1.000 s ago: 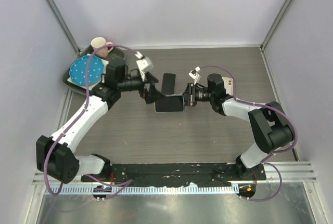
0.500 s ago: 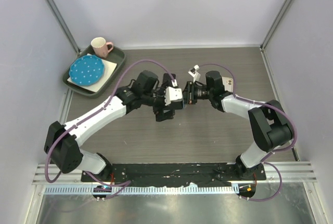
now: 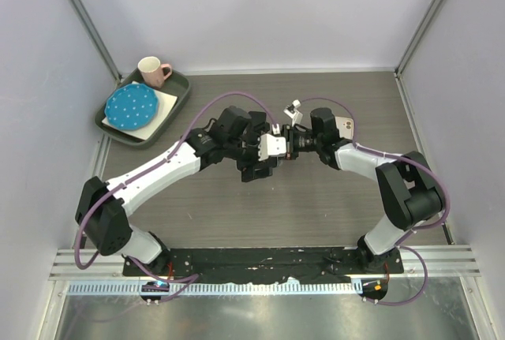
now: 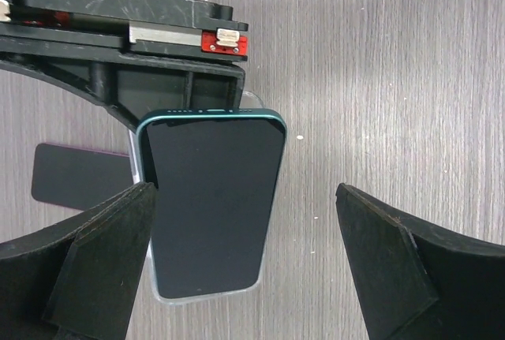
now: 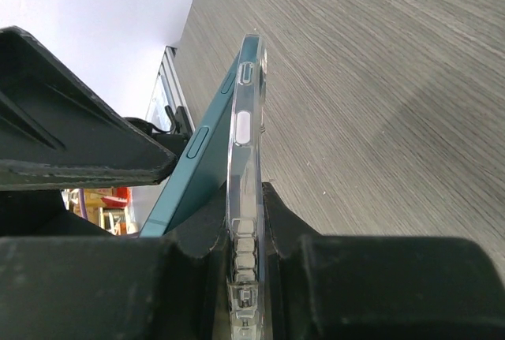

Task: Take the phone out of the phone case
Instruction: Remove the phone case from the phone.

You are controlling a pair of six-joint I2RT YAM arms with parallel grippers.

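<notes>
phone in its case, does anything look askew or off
Yes: the phone sits askew, its teal side angling away from the clear case. The right gripper pinches the case; the left gripper is open around the phone.

The wide-open left gripper [image 4: 245, 273] straddles the teal phone with a black screen [image 4: 213, 198]. In the left wrist view, bare grey wood-grain table [image 4: 394, 80] shows between the phone and the right-hand finger [image 4: 387, 261] (the widest gap here), while the other finger crowds the opposite edge. The right gripper [image 5: 241, 233], clamped on the clear plastic case [image 5: 243, 131], blocks the phone's top end. A flat dark rectangle [image 4: 75, 174] lies just beside it on the table.
</notes>
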